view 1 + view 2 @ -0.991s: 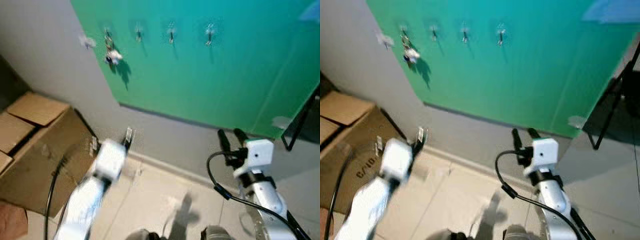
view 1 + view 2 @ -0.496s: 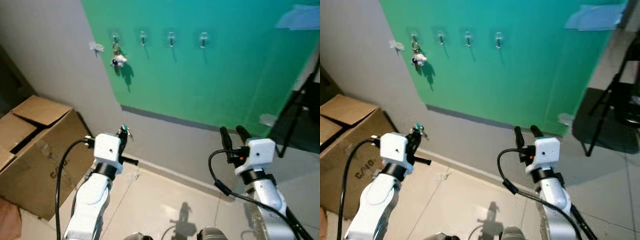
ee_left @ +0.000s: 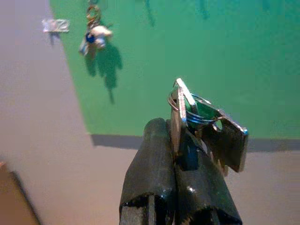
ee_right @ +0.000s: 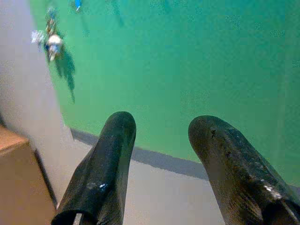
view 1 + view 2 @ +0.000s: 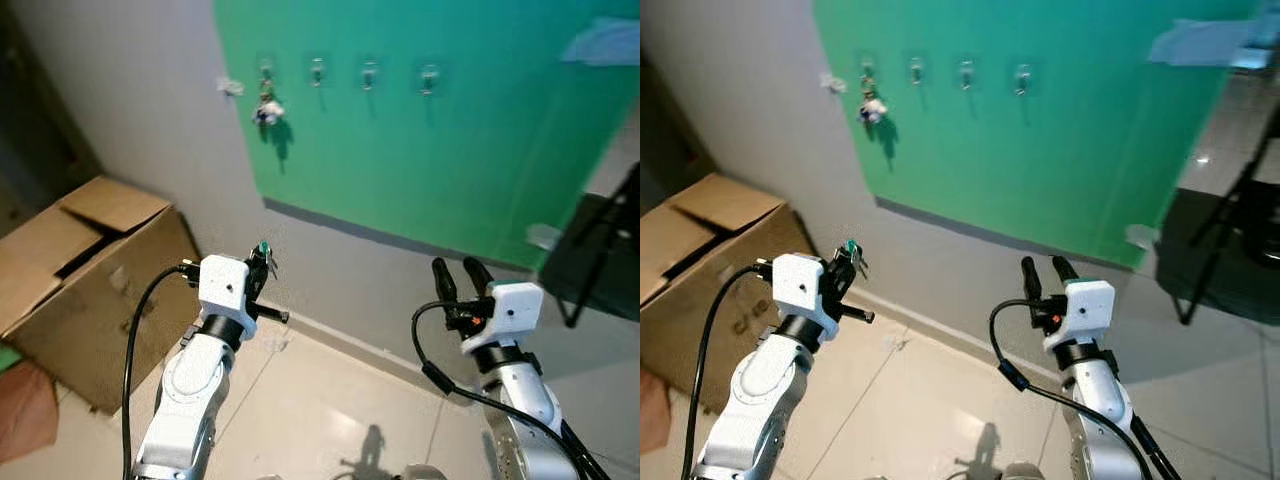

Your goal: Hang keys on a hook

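Left end effector [image 3: 174, 140] centre frame, clenched on silver keys with green-blue ring [image 3: 206, 126]. Right end effector [image 4: 161, 140] released, lower right. Row of small metal hooks [image 5: 369, 74] on green wall panel [image 5: 480, 150], upper frame.

Silver keys [image 3: 220, 138] on green-tagged ring, pinched upright, 4 wall hooks [image 5: 369, 74] above, leftmost occupied

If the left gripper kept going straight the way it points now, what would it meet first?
Probably the green panel on the wall. The left gripper, shut on the keys, points at bare green to the side of the keychain already hanging; depth is unclear.
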Robot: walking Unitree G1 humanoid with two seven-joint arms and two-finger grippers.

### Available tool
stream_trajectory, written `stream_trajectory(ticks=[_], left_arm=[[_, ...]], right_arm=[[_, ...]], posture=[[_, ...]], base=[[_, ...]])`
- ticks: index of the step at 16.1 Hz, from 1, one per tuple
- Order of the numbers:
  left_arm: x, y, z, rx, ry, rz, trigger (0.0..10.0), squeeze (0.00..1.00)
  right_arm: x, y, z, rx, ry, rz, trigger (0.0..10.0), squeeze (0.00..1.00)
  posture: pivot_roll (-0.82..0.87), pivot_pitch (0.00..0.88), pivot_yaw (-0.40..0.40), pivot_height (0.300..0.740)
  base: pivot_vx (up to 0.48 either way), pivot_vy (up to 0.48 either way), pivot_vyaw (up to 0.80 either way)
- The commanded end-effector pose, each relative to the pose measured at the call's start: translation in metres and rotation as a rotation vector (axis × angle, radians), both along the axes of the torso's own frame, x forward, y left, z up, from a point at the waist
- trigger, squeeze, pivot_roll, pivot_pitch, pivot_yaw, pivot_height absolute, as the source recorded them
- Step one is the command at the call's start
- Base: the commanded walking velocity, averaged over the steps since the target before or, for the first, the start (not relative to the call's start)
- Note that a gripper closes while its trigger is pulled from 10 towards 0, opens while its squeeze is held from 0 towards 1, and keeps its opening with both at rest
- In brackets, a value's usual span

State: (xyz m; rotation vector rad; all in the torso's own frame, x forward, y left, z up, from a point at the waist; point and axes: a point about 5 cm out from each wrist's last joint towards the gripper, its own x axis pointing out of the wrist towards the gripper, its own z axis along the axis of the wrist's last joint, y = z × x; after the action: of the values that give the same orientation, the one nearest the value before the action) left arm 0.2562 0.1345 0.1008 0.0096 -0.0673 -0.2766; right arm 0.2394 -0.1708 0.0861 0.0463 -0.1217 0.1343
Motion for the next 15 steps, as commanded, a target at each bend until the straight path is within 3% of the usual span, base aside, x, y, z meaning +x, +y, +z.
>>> stream_trajectory(ticks=[1,7,15], left_arm=[[-0.001,0.005,0.003,-0.015,-0.009,0.013,10.0,0.0],[0.009,0.013,0.009,0.013,-0.023,0.036,10.0,0.0],[0.023,0.008,0.029,0.063,-0.098,-0.03,10.0,0.0]], right_arm=[[0.004,0.0,0.007,0.03,-0.024,0.001,10.0,0.0],[0.019,0.011,0.005,0.005,-0.023,0.071,10.0,0.0],[0.016,0.01,0.003,-0.035,-0.034,0.08,10.0,0.0]], posture=[[-0.17,0.0,0.119,0.736],[-0.1,0.0,0.089,0.736],[-0.13,0.0,0.098,0.736]], base=[[0.0,0.0,0.0],[0.0,0.0,0.0],[0.44,0.0,0.0]])
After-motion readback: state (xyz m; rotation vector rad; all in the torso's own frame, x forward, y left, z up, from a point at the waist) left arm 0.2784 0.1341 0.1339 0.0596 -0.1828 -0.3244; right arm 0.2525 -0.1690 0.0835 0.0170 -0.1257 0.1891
